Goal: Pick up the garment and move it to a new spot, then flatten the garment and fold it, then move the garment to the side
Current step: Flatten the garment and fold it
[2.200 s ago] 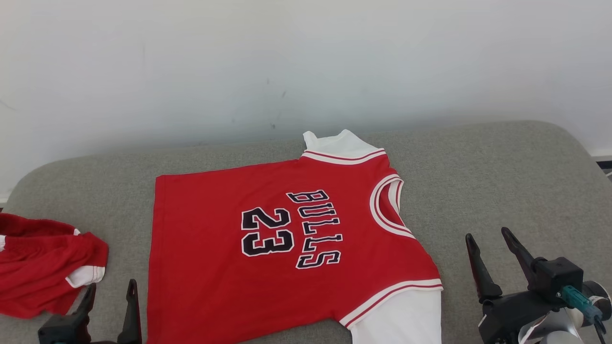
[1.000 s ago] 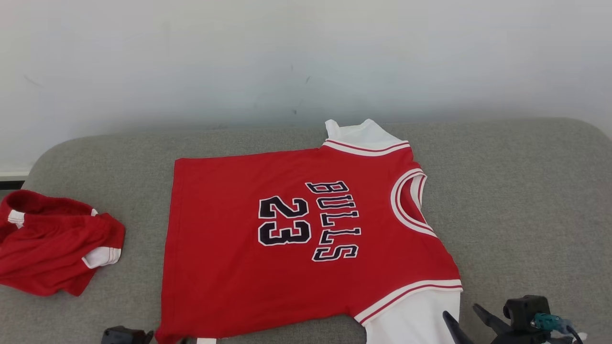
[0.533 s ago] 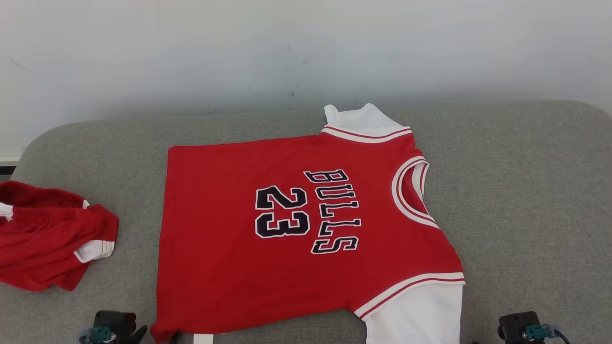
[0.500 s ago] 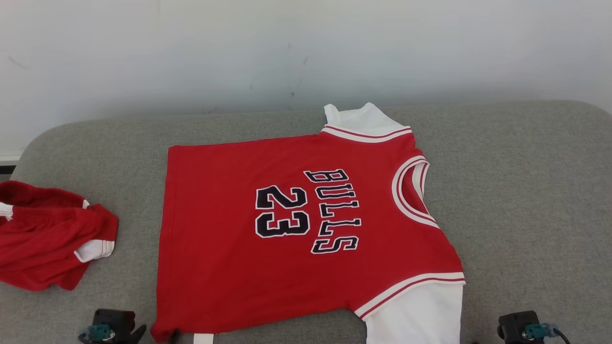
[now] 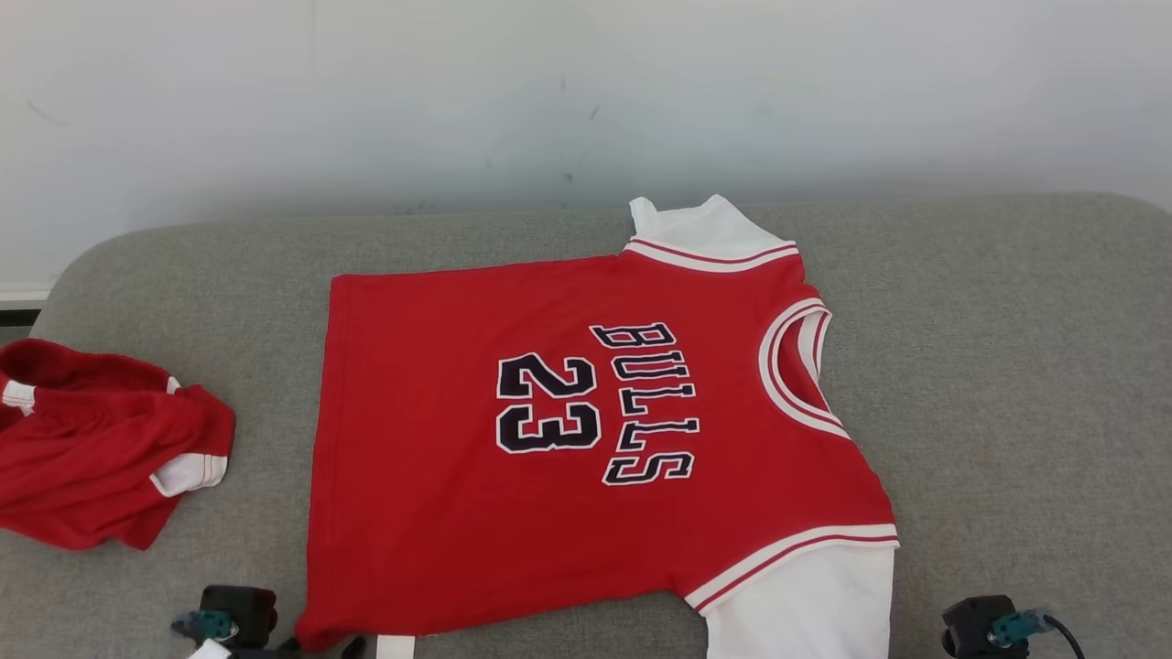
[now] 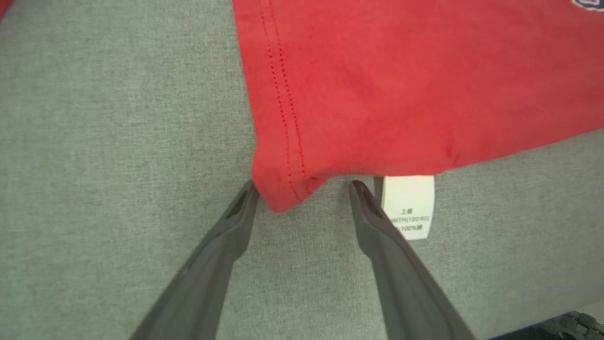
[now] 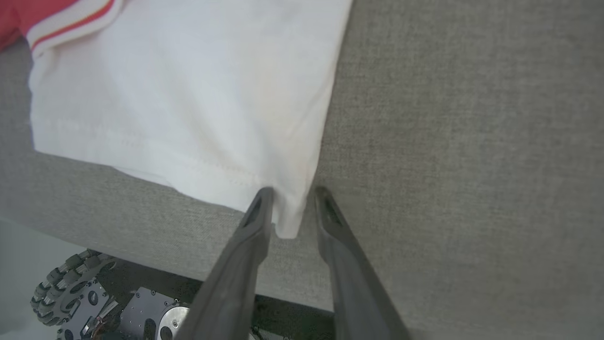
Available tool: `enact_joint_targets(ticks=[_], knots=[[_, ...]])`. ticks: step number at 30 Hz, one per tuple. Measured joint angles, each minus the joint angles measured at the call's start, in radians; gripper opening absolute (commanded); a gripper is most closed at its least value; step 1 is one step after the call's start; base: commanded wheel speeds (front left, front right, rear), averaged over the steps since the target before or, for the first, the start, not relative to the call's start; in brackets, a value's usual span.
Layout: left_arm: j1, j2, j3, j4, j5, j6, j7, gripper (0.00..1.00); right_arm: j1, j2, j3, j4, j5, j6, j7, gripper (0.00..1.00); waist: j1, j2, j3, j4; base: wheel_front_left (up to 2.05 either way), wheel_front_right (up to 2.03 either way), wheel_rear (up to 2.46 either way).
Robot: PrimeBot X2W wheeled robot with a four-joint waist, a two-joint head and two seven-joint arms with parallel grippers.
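— Where's the Bulls jersey [image 5: 549,439]?
— Flat on the middle of the grey cushion [image 5: 1007,366], hem toward its left end, one white sleeve [image 7: 188,94] at the front edge. Crumpled red shorts [image 5: 92,448] lie well apart at the left end.
— Left gripper [image 6: 304,189]?
— Spread wide, fingers either side of the red hem corner, care label [image 6: 408,205] just beside one finger. Nothing held.
— Right gripper [image 7: 292,193]?
— Half open, straddling the sleeve's corner; a slight gap shows, no pinch.
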Motion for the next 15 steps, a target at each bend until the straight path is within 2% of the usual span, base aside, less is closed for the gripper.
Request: enact_joint_targets(ticks=[1, 2, 4, 5, 6, 7, 8, 15], knots=[[-0.004, -0.001, 0.0, 0.011, -0.007, -0.001, 0.0, 1.0, 0.0, 0.0, 0.002, 0.002, 0.002, 0.0, 0.009, 0.2, 0.0, 0.0, 0.0, 0.001, 0.0, 0.0, 0.0], [-0.011, -0.001, 0.0, 0.02, -0.008, -0.007, -0.002, 1.0, -0.001, 0.0, 0.004, 0.003, 0.007, 0.0, 0.013, 0.0, 0.0, -0.0001, 0.0, 0.002, 0.0, 0.0, 0.0], [-0.027, -0.003, 0.0, 0.038, -0.012, -0.009, -0.009, 1.0, -0.005, 0.002, 0.013, 0.005, 0.009, 0.001, 0.025, 0.0, 0.0, 0.0, 0.0, 0.003, 0.0, 0.0, 0.0], [-0.031, -0.003, -0.002, 0.042, -0.014, -0.009, -0.013, 0.86, -0.006, 0.002, 0.014, 0.005, 0.009, 0.002, 0.026, 0.0, 0.0001, 0.0, 0.0, 0.003, 0.0, 0.0, 0.0], [-0.034, -0.004, -0.002, 0.043, -0.014, -0.009, -0.024, 0.47, -0.006, 0.003, 0.014, 0.004, 0.011, 0.002, 0.027, 0.0, 0.0, 0.0, 0.0, 0.003, 0.0, 0.0, 0.0], [-0.036, -0.005, -0.003, 0.045, -0.014, -0.009, -0.028, 0.13, -0.006, 0.003, 0.014, 0.004, 0.015, 0.002, 0.028, 0.0, 0.0, 0.0, 0.0, 0.003, 0.0, 0.0, 0.0], [-0.036, -0.005, -0.005, 0.047, -0.014, -0.01, -0.031, 0.0, -0.006, 0.003, 0.013, 0.004, 0.016, 0.002, 0.03, 0.0, 0.0, 0.0, -0.001, 0.003, 0.0, 0.0, 0.0], [-0.037, -0.003, -0.01, 0.058, -0.01, -0.017, -0.08, 0.0, -0.011, -0.001, 0.006, -0.003, 0.016, 0.01, 0.032, 0.0, 0.0, 0.0, -0.005, 0.002, 0.0, 0.0, 0.0]])
